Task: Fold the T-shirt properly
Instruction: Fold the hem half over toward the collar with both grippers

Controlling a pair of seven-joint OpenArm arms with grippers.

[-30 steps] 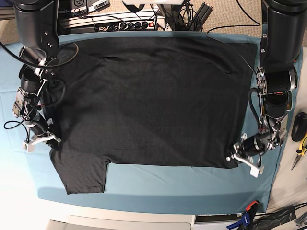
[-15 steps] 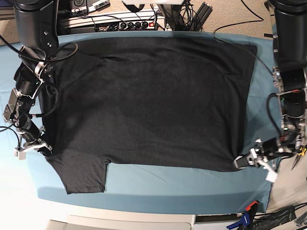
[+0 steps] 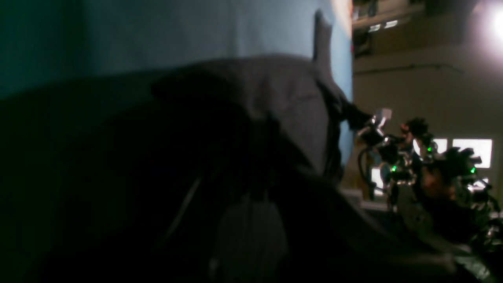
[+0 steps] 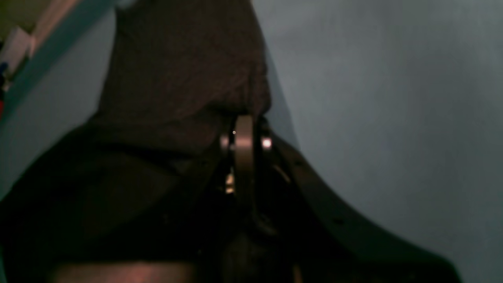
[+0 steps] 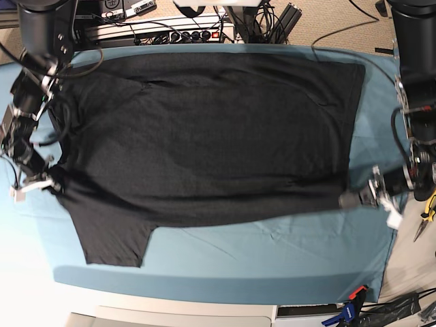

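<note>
Left wrist view: the T-shirt (image 3: 275, 106), dark charcoal, fills the foreground in deep shadow and stretches away over the teal cloth sheet (image 3: 165, 35); the left hand itself is lost in the dark at the bottom, so the grip cannot be read here. At the far side the right hand (image 3: 363, 120) is seen closed on a drawn-out point of fabric, its arm's green lights behind it. No print or writing legible. Right wrist view: the right hand (image 4: 244, 133) appears as closed fingers pinching the shirt's edge, cloth bunched above them, plain teal sheet to the right; no label visible. Base view: the T-shirt (image 5: 204, 136) lies spread, plain side up, across most of the teal-covered counter (image 5: 272, 272), one sleeve trailing toward the front left corner. The right hand (image 5: 34, 182), at the counter's left edge, is closed on the garment's side; the left hand (image 5: 361, 199), near the right edge, is closed on the opposite lower corner. Holding two opposite points taut is judged to be for flattening the shirt and squaring it ahead of the first fold; a fold has not yet been made. A power strip (image 5: 184, 33) and cables lie beyond the back edge; pliers (image 5: 428, 212) lie beyond the right edge. No brand or text can be read anywhere.
</note>
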